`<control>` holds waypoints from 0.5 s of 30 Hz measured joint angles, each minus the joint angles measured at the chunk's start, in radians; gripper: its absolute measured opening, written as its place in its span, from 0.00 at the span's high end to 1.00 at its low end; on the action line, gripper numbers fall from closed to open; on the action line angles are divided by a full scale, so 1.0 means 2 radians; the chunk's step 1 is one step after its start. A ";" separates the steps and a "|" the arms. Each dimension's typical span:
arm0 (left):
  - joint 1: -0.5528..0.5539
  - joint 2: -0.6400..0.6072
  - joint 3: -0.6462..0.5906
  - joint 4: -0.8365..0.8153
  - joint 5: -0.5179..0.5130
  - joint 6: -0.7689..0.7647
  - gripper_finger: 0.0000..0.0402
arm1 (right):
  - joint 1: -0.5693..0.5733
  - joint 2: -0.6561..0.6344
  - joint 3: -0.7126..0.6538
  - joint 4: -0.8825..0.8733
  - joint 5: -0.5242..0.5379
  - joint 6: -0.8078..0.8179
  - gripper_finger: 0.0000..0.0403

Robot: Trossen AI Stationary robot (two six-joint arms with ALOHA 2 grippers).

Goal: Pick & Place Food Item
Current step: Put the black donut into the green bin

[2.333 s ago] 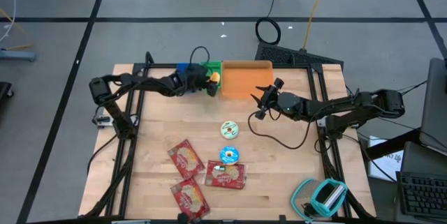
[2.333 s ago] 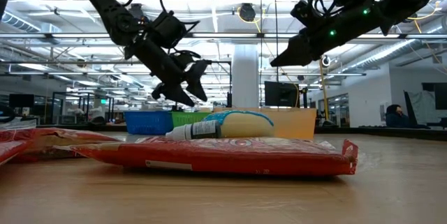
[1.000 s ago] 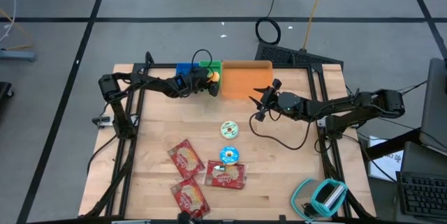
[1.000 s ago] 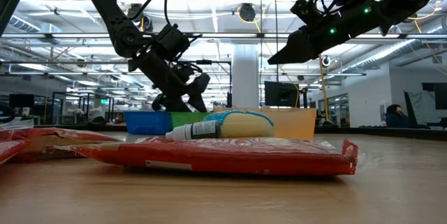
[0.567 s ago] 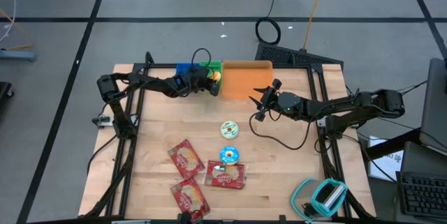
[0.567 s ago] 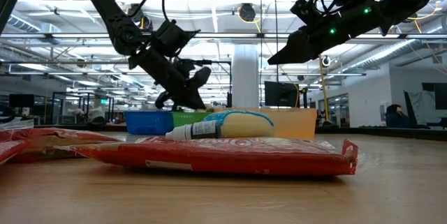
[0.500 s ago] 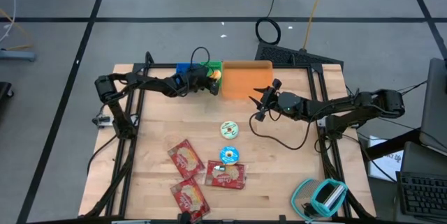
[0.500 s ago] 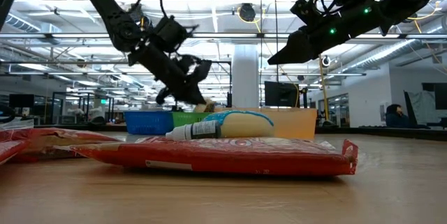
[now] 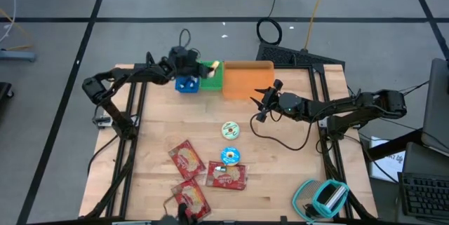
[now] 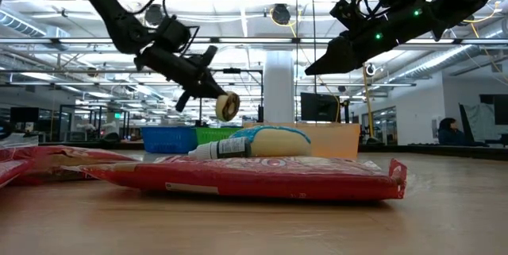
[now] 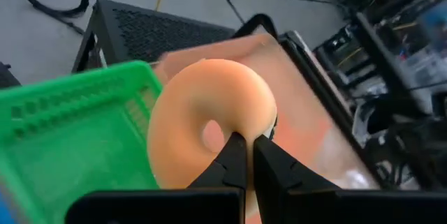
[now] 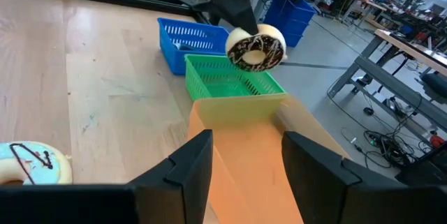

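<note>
I see my left gripper (image 11: 243, 155) has lifted the donut (image 11: 209, 123), pinching it; round, tan, maybe chocolate-topped.

Left tool (image 10: 213, 98) now squeezed tight on a donut (image 10: 227, 106), no longer spread wide down at the green basket (image 9: 210, 76). Lifted up out of the basket, donut hanging in the air above it. Left arm pulled back toward the far edge, blue basket (image 9: 186, 84) now uncovered.

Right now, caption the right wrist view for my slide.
Left claw holds a chocolate-frosted donut above the green basket.
</note>
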 joint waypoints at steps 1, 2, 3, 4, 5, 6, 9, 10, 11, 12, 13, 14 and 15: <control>0.011 0.000 -0.001 0.001 0.021 -0.006 0.99 | 0.000 0.000 0.000 0.000 0.000 0.000 0.60; 0.020 0.000 -0.001 0.005 0.048 -0.011 0.99 | 0.000 0.000 0.000 0.000 0.000 0.000 0.60; 0.028 0.000 -0.001 0.011 0.074 -0.016 0.99 | 0.000 0.000 0.000 0.000 0.000 0.000 0.60; 0.035 0.000 -0.001 0.012 0.098 -0.020 0.99 | 0.000 0.000 0.000 0.000 0.000 0.000 0.60; 0.041 0.000 0.000 0.009 0.126 -0.026 0.99 | 0.000 0.000 0.000 0.001 0.000 0.000 0.60; 0.047 0.000 0.000 0.003 0.152 -0.035 0.99 | 0.000 0.000 0.000 0.002 0.000 0.000 0.60; 0.051 0.000 0.000 -0.026 0.183 -0.040 0.99 | 0.000 0.000 0.000 0.003 0.000 -0.002 0.60; 0.048 0.000 0.000 -0.040 0.178 -0.035 0.99 | 0.000 0.000 0.000 0.003 0.000 -0.002 0.60; 0.045 0.000 0.000 -0.057 0.167 -0.030 0.99 | 0.000 0.000 0.000 0.003 0.000 -0.002 0.60; 0.041 0.003 -0.001 -0.067 0.156 -0.024 0.99 | 0.000 0.000 0.000 0.003 0.000 -0.002 0.60; 0.037 0.009 -0.001 -0.067 0.148 -0.021 0.99 | 0.000 0.000 0.000 0.003 0.000 -0.002 0.60; 0.034 0.014 -0.001 -0.067 0.141 -0.020 0.99 | 0.000 0.000 0.000 0.003 0.000 -0.002 0.60; 0.033 0.020 -0.001 -0.067 0.139 -0.020 0.99 | 0.000 0.000 0.000 0.004 0.000 -0.002 0.60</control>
